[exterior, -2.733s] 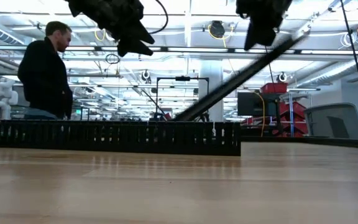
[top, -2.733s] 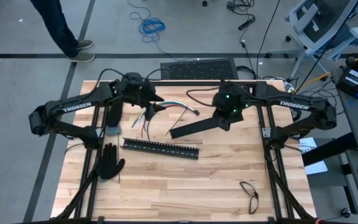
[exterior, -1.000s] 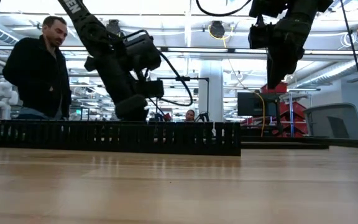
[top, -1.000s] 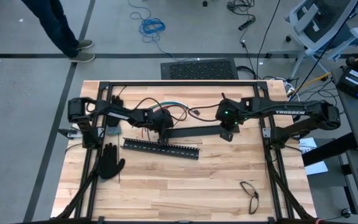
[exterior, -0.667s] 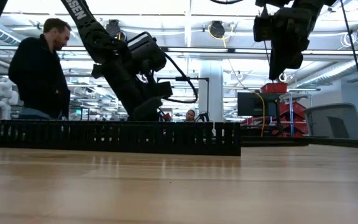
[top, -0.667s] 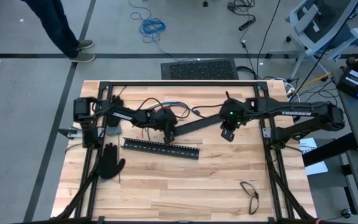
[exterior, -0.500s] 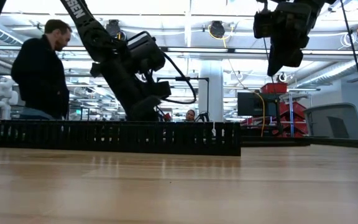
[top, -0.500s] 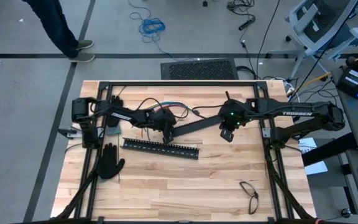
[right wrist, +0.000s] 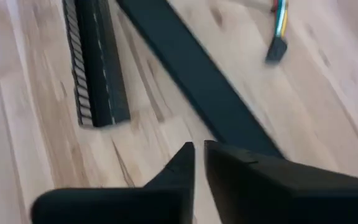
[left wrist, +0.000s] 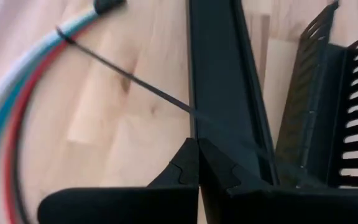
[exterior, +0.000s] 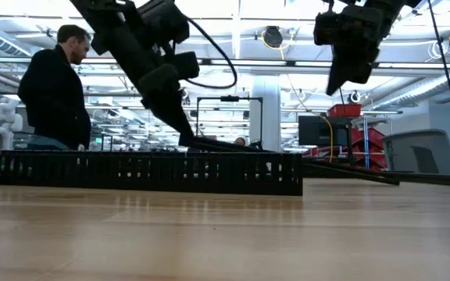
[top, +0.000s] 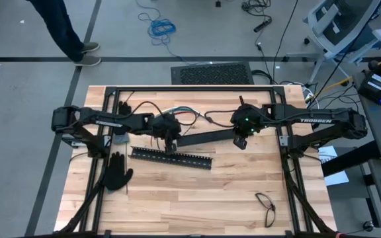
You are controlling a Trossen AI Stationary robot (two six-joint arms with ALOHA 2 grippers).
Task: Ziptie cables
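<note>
The cables [top: 180, 111], blue, white and red wires [left wrist: 17, 93], lie at the table's far middle. A thin dark ziptie [left wrist: 129, 78] is looped round them, its tail running toward a flat black bar [top: 207, 137]. My left gripper [top: 170, 137] is shut at that bar's left end. My right gripper [top: 239, 141] hangs above the bar's right end; its fingers [right wrist: 199, 149] stand a narrow gap apart with nothing between them. My left gripper pinches the flat bar's left end [left wrist: 194, 134] at one long edge between its two shut fingers, slanting down from the table's left and lying along the bar. The bar slopes: its left end [exterior: 198, 142] is raised, its right end [exterior: 393, 182] rests on the table.
A slotted black bar [top: 170, 157] lies just nearer than the flat bar. A black glove [top: 116, 173] lies at the near left, a thin black loop [top: 265, 205] at the near right. A person [exterior: 53, 94] stands beyond the table's far left.
My left gripper has come down and drawn a little toward the table's near side. The flat bar's left end has come up off the table, while its right end has come down.
</note>
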